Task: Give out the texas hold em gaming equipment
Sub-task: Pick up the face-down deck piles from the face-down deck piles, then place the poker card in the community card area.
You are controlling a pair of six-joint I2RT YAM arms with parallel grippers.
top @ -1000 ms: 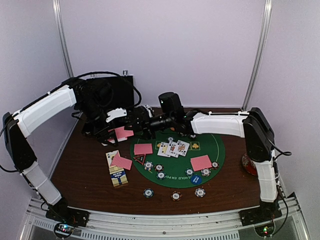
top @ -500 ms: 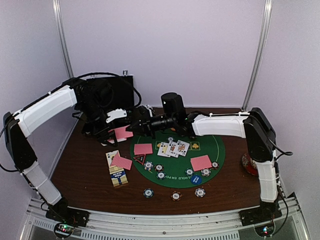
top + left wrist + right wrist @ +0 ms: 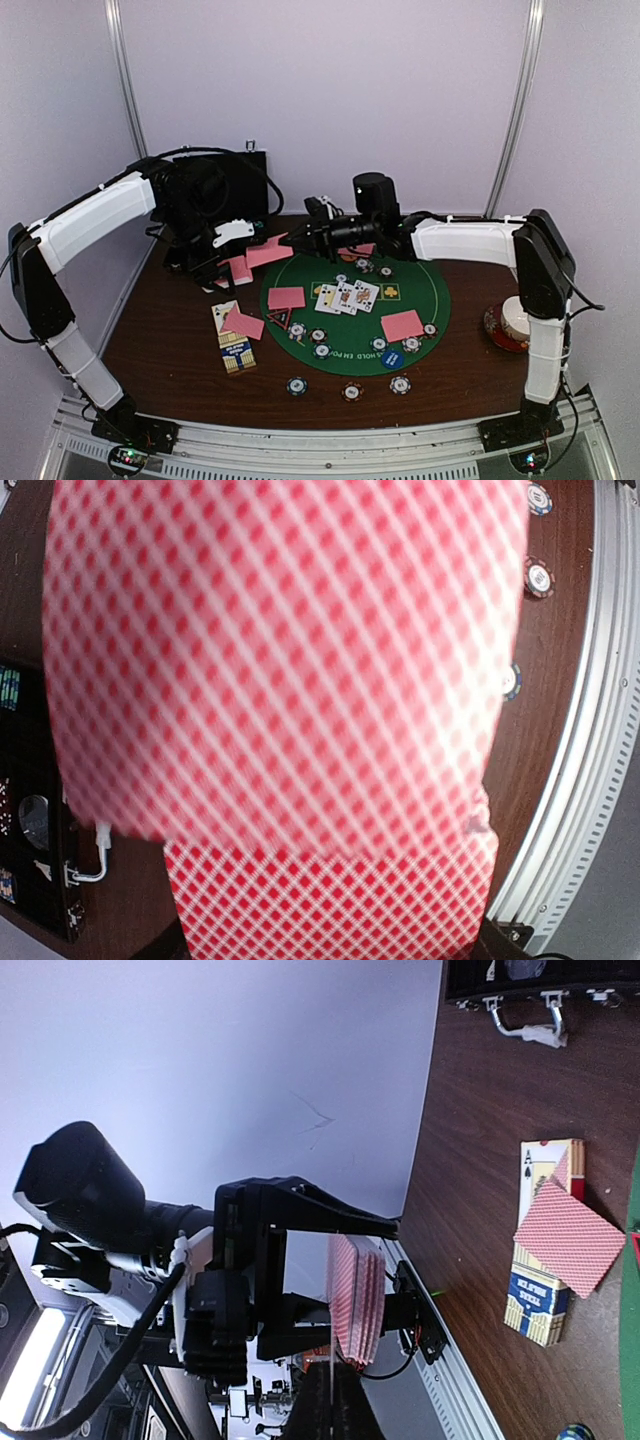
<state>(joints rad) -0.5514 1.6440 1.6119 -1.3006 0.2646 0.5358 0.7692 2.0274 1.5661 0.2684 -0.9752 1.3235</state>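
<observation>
Brown wood table (image 3: 170,340) under pale lilac walls carries a round green mat (image 3: 440,290) right of centre, with a black case (image 3: 240,185) at the far left.

The left tool (image 3: 228,266) hangs over the table just left of the mat's far edge, clamped on a pink-backed deck (image 3: 240,268). In the right wrist view the deck (image 3: 355,1300) shows edge-on between its fingers. The right tool (image 3: 298,238) is over the mat's far left rim, closed together and pinching a single card (image 3: 268,251). That card slants from the top of the deck to the right tool's tips. Pink check fills the left wrist view, blurred above and sharp below.

Three face-up cards (image 3: 346,296) lie fanned at the mat's centre. One pink card (image 3: 286,297) lies left of them and another (image 3: 402,325) lies near right. A third (image 3: 243,323) rests tilted across a card box (image 3: 236,355) on the table left of the mat.

Striped chips (image 3: 320,343) dot the mat's near part beside a blue button (image 3: 391,358). Three more chips (image 3: 351,391) sit on the wood near the table's near edge.
</observation>
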